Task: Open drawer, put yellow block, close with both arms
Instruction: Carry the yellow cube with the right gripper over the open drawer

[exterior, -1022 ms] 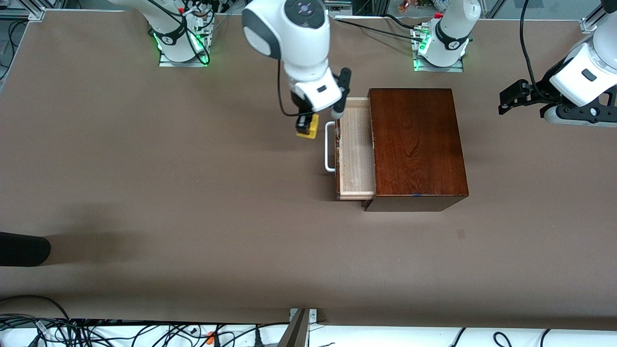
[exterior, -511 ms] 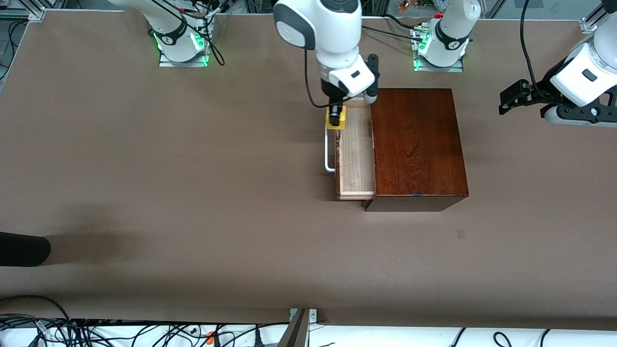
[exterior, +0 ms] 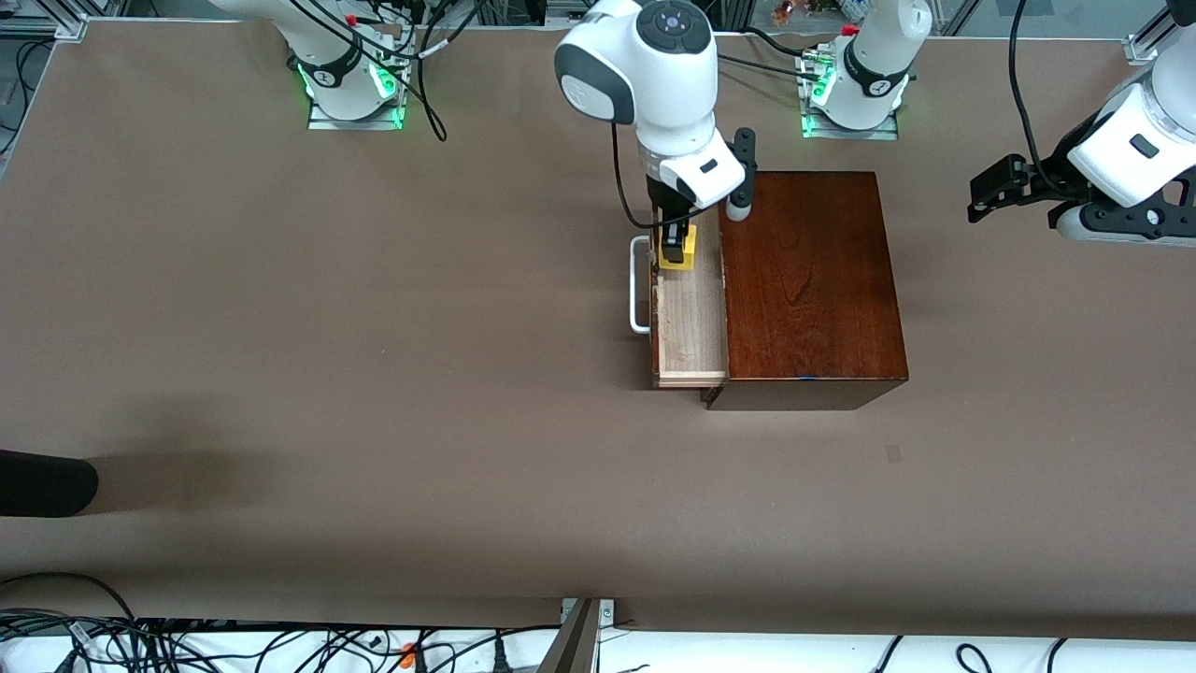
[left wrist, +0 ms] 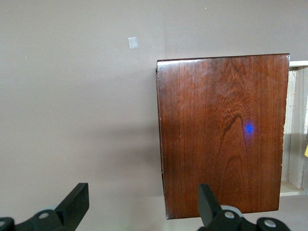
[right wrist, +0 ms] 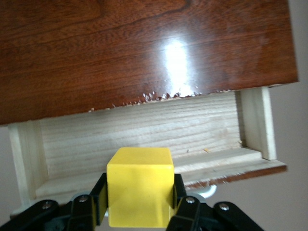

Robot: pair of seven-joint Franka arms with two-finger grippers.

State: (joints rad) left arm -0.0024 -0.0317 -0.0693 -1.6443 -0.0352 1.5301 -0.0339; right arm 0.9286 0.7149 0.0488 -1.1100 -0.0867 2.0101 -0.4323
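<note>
The drawer (exterior: 693,322) stands pulled out of the dark wooden box (exterior: 808,280), its pale tray bare and its white handle (exterior: 639,285) toward the right arm's end. My right gripper (exterior: 675,241) hangs over the tray's end nearest the robots' bases, shut on the yellow block (exterior: 678,252). In the right wrist view the block (right wrist: 139,185) sits between both fingers above the tray (right wrist: 144,127). My left gripper (exterior: 974,196) waits open in the air past the box at the left arm's end. The left wrist view shows its fingers (left wrist: 76,201) spread with nothing between them, and the box (left wrist: 221,134).
A black object (exterior: 42,481) pokes in at the table's edge at the right arm's end. A small tape patch (exterior: 893,453) lies nearer the front camera than the box. Cables (exterior: 187,645) run below the near edge.
My right gripper has carried the yellow block from beside the drawer's handle across to above the open tray. The left arm has not moved.
</note>
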